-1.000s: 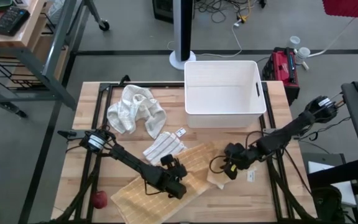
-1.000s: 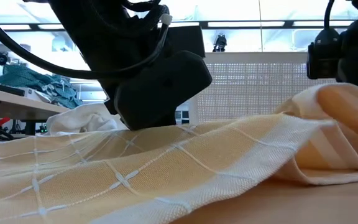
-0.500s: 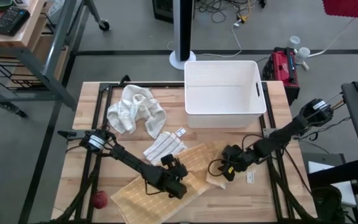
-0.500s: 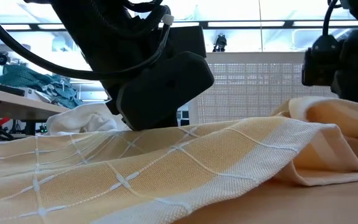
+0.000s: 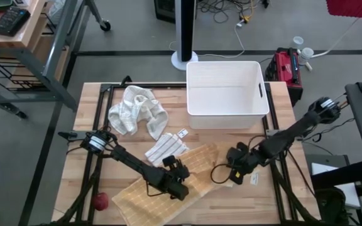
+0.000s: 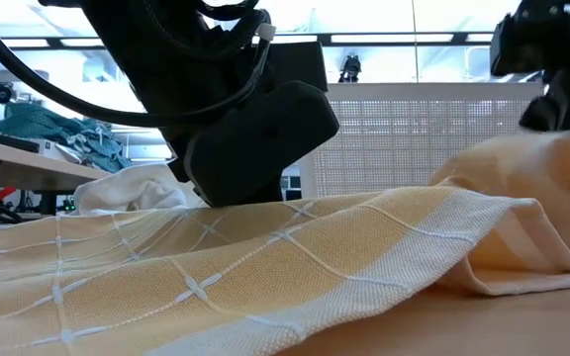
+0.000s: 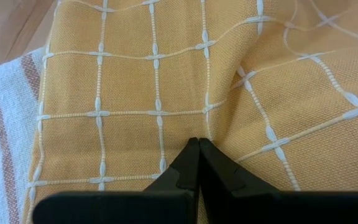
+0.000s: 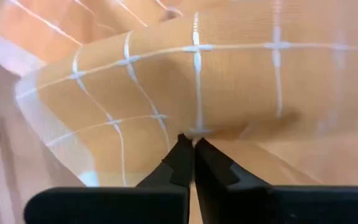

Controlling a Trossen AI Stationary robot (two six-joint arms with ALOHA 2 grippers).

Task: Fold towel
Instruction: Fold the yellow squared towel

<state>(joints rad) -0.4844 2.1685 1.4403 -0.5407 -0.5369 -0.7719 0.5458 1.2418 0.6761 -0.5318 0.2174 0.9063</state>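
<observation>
While both pincers pinch the yellow towel (image 5: 168, 182), white bin (image 5: 226, 94) stands behind.

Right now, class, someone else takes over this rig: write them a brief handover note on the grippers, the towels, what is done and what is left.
Left gripper: shut, pinning the yellow towel at the table's front.
Right gripper: shut on the yellow towel's right edge, which is bunched up.
White towel lies crumpled at the back left; striped cloth beside the yellow one; white bin behind.
Done: both grips taken. Left: carry the edge over and finish the fold.
</observation>
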